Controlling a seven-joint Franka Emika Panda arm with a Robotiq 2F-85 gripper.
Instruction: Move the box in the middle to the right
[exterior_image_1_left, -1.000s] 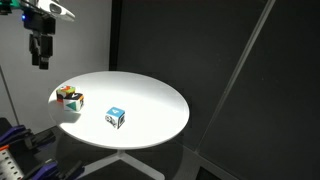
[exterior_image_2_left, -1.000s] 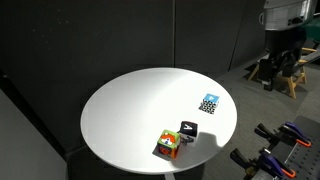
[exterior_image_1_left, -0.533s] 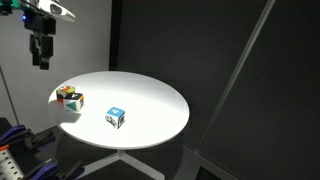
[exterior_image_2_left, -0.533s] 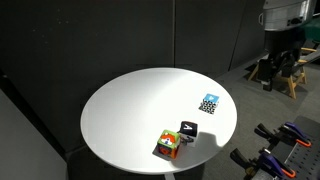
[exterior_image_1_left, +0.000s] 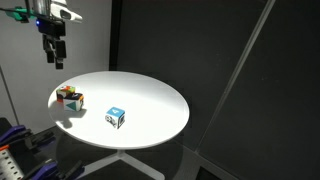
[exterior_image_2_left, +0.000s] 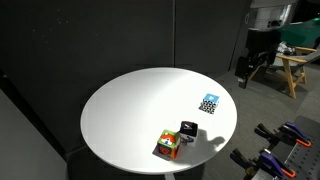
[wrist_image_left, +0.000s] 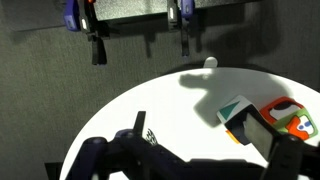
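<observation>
The box (exterior_image_2_left: 187, 129) is a small dark cube with white patches near the edge of the round white table (exterior_image_2_left: 130, 110). It touches an orange-red cube with green (exterior_image_2_left: 168, 144). A blue-and-white cube (exterior_image_2_left: 209, 103) stands apart from them. All show in both exterior views: box (exterior_image_1_left: 78, 101), orange-red cube (exterior_image_1_left: 66, 95), blue-and-white cube (exterior_image_1_left: 116, 117). My gripper (exterior_image_1_left: 54, 58) hangs high above and beyond the table edge (exterior_image_2_left: 251, 68), open and empty. In the wrist view the box (wrist_image_left: 243, 120) lies between the dark fingers (wrist_image_left: 210, 165), far below.
The table (exterior_image_1_left: 140, 100) stands against black curtains. A wooden stool (exterior_image_2_left: 297, 70) and clamps on a rack (exterior_image_2_left: 275, 150) stand beside it. In the wrist view clamps (wrist_image_left: 95, 45) hang past the table edge.
The gripper has moved sideways towards the table and slightly lower. The cubes have not moved.
</observation>
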